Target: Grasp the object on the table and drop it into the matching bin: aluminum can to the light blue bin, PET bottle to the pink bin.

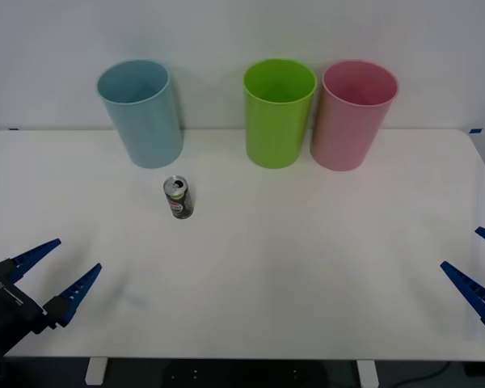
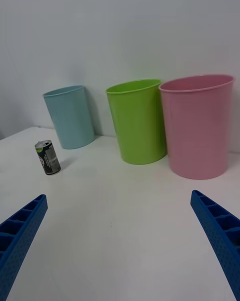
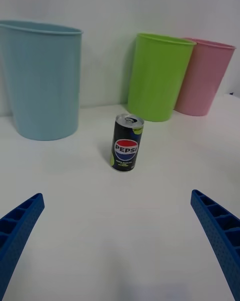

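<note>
Aluminum can upright on the table, left of centre, just near of the light blue bin and apart from it; silver top with opened pull-tab up, Pepsi label toward the left wrist camera. Untouched so far, so judged at the very start: approach just begun, grasp not yet.

Left gripper raised at the near left corner, fingers spread wide, nothing between them, aimed roughly at the can. Right gripper at the near right edge, likewise spread and empty, well apart from the can; probably best left waiting.

Next move, as a judgement: left arm forward and slightly right until the fingers straddle the can's body, close on it mid-height, lift above the rim of the light blue bin, carry a short way far and left, release over the opening. Can short and light, so likely to tip if nudged by one finger before both close.

Around: lime green bin at far centre, pink bin touching or nearly touching it on the right. Neither in the path from can to blue bin. Open tabletop between left gripper and can.
</note>
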You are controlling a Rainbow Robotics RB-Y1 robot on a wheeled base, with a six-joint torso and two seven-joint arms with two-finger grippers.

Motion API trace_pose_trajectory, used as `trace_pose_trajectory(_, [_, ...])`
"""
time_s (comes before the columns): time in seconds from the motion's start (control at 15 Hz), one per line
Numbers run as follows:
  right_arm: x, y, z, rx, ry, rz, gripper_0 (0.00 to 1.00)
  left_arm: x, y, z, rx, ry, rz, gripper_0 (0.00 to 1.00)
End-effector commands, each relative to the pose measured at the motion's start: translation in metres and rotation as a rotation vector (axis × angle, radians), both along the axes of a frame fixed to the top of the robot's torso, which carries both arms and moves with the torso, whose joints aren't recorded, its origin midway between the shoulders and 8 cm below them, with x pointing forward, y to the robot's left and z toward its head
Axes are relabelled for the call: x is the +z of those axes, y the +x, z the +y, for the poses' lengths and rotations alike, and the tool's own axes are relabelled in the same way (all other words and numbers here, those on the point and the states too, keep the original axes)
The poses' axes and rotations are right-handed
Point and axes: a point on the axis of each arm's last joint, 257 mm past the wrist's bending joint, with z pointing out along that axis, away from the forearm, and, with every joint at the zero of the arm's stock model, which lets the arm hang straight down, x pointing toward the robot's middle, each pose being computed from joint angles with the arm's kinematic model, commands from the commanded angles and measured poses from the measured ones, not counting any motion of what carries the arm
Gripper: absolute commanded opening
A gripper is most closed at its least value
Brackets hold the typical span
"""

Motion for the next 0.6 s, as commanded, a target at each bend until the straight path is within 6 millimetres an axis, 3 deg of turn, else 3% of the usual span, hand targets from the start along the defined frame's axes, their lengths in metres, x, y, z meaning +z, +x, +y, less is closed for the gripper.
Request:
trace_pose_trajectory(0.07, [0.000, 0.000, 0.000, 0.000, 0.000, 0.000, 1.00, -0.012, 0.016, -0.010, 0.024, -0.009, 0.017, 1.00])
trace_pose_trajectory(0.6, [0.000, 0.000, 0.000, 0.000, 0.000, 0.000, 1.00, -0.043, 0.075, -0.031, 0.017, 0.001, 0.015, 1.00])
